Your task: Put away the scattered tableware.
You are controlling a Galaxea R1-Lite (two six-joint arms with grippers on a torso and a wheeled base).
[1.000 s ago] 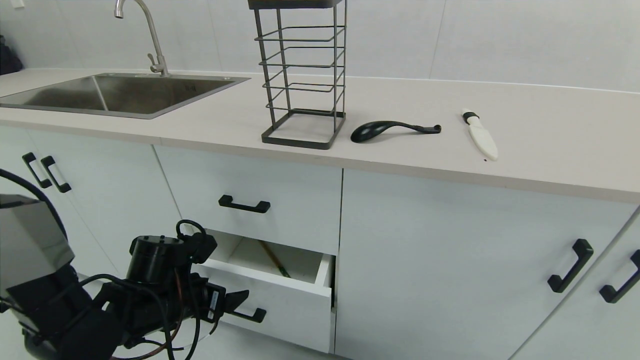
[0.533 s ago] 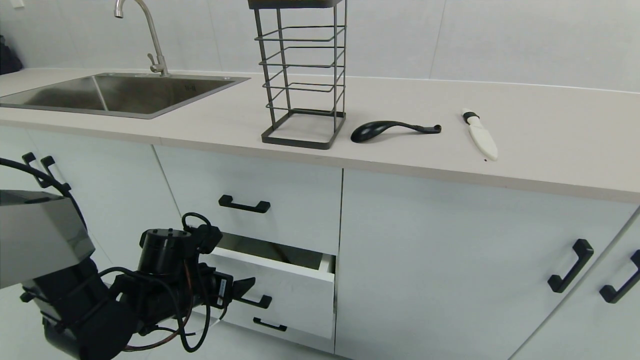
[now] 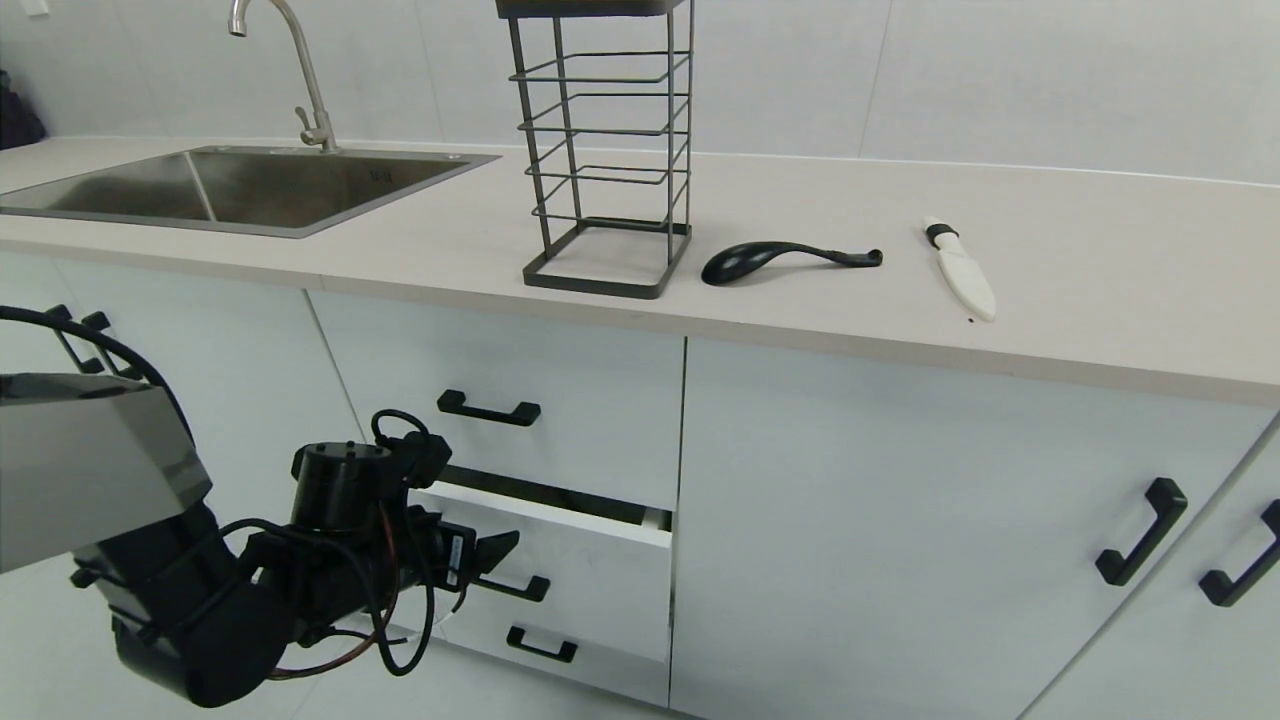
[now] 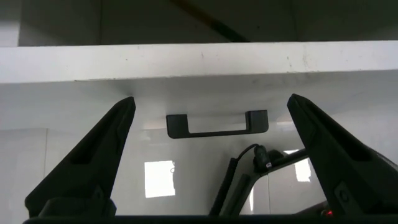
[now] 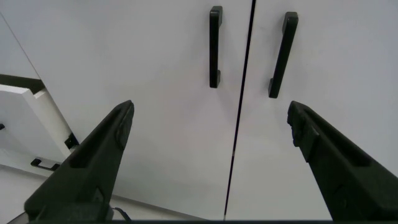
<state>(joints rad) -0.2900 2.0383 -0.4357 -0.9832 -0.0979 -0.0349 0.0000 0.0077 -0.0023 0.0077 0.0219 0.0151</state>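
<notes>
Below the countertop (image 3: pixel 1100 300), your left gripper (image 3: pixel 500 555) sits at the handle (image 4: pixel 216 124) of the ajar drawer (image 3: pixel 560 535), fingers spread, gripping nothing. Your right gripper (image 5: pixel 211 115) is likewise released, facing two cabinet door handles (image 5: pixel 215 46). On the counter, a black spoon (image 3: pixel 785 258) lies just beside the wire rack (image 3: pixel 592 287). A white knife (image 3: pixel 962 272) lies farther right, apart.

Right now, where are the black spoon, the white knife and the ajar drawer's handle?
black spoon (image 3: pixel 742 263): head view, on its bowl.
white knife (image 3: pixel 970 282): head view, broad white part.
drawer handle (image 4: pixel 217 132): left wrist view, middle of bar.
</notes>
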